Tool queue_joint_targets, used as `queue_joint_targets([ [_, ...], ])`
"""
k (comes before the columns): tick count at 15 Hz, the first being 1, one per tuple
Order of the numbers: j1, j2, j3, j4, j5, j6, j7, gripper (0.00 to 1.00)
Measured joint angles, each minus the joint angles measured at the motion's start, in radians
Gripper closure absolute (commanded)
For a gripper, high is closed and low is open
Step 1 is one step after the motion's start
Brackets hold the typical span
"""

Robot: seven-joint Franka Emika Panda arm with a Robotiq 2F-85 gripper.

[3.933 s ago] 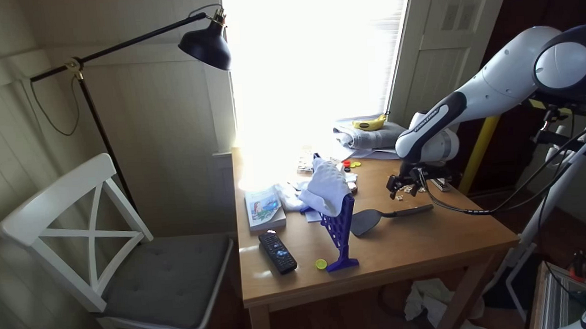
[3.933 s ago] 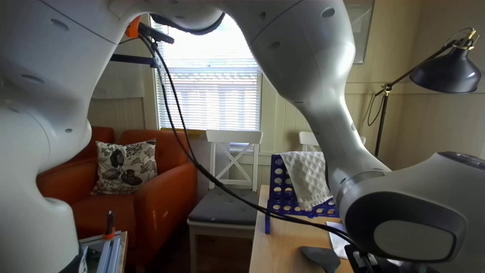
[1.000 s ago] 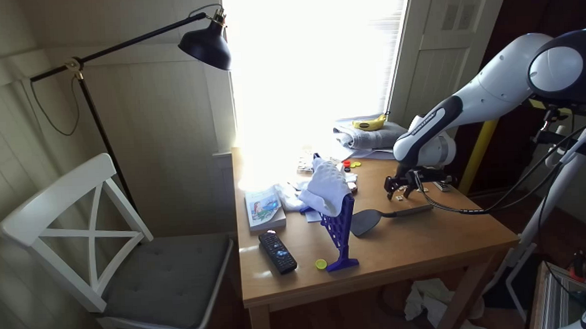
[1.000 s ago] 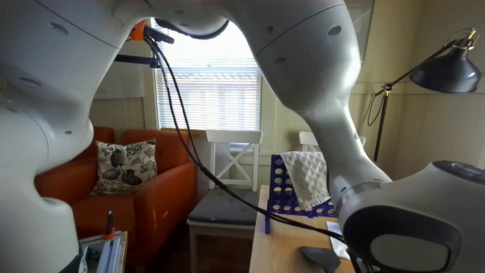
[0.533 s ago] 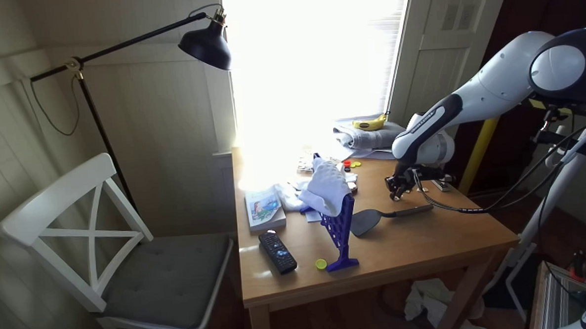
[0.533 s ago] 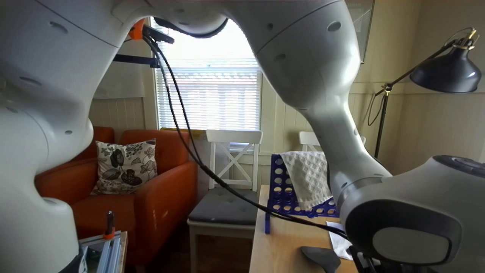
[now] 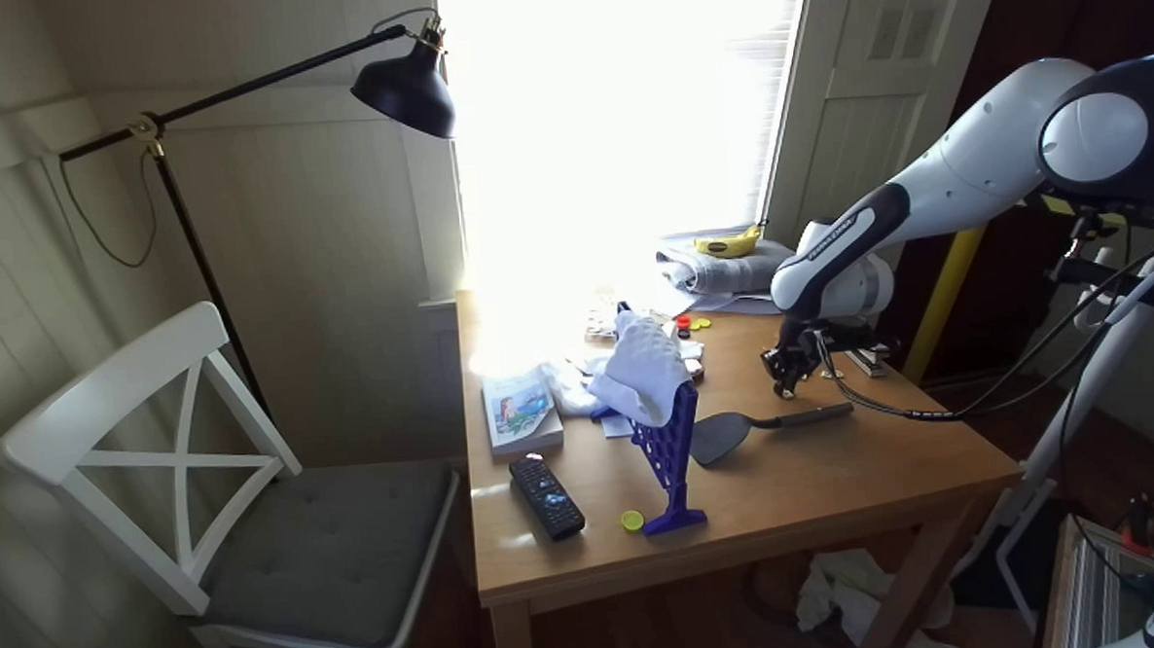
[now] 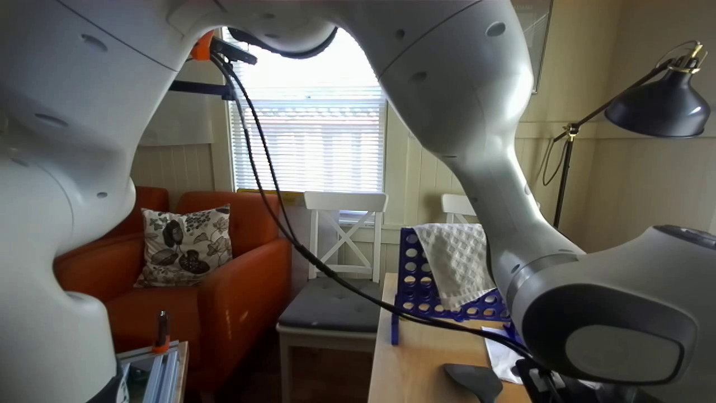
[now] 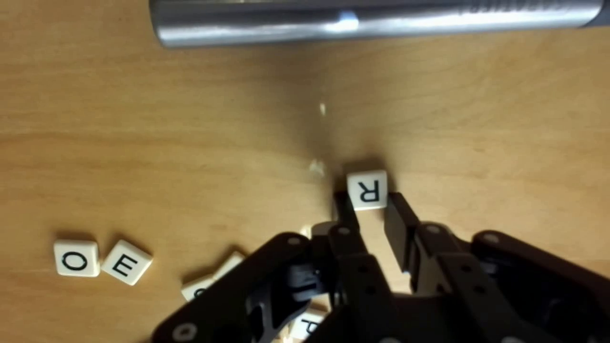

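In an exterior view: chair [image 7: 304, 540] left of table [image 7: 837, 488]. On table, near left: remote [image 7: 548, 498], book [image 7: 520, 411] behind it. Game grid [image 7: 678, 448] right of both, cloth [image 7: 642, 370] draped over it; spatula [image 7: 733, 432] right of grid. Far right: towel [image 7: 731, 274], banana [image 7: 727, 245] on top. Wrist view: R tile [image 9: 368, 189] between tips of gripper [image 9: 369, 202]; O tile [image 9: 76, 258] and E tile [image 9: 127, 263] to the left, E right of O.

I note the window [image 7: 617, 118] overexposed in an exterior view, whitening the nearby tabletop [image 7: 818, 479]; wall panelling [image 7: 322, 277] dim. In the wrist view: glare along the metal handle [image 9: 376, 21], its lettering blurred; soft shadow around the R tile [image 9: 367, 190]; my fingers [image 9: 402, 228] dark.
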Motion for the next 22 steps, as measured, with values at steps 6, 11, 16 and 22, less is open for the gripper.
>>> queue_joint_targets([
  [6, 0.086, 0.001, -0.049, 0.014, -0.007, 0.000, 0.179, 0.95],
  [11, 0.205, 0.012, -0.113, 0.049, -0.067, -0.001, 0.370, 0.95],
  [16, 0.229, 0.063, -0.114, 0.108, -0.085, -0.001, 0.391, 0.95],
  [22, 0.218, 0.102, -0.107, 0.148, -0.085, 0.000, 0.380, 0.38],
])
